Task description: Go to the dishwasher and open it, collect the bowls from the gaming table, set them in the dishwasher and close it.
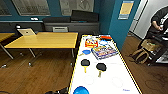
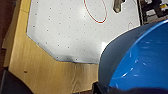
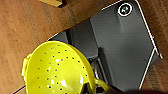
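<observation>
Right claw (image 3: 93, 87) clamps the empty yellow-green bowl (image 3: 56, 68); left claw holds a blue bowl.

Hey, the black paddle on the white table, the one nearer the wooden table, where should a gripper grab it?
Probably by the narrow yellowish handle of that paddle. It lies flat on the white table, handle pointing toward the robot's end, so come down from above, fingers across the handle. The round head is wide and flat, with little to pinch.
</observation>
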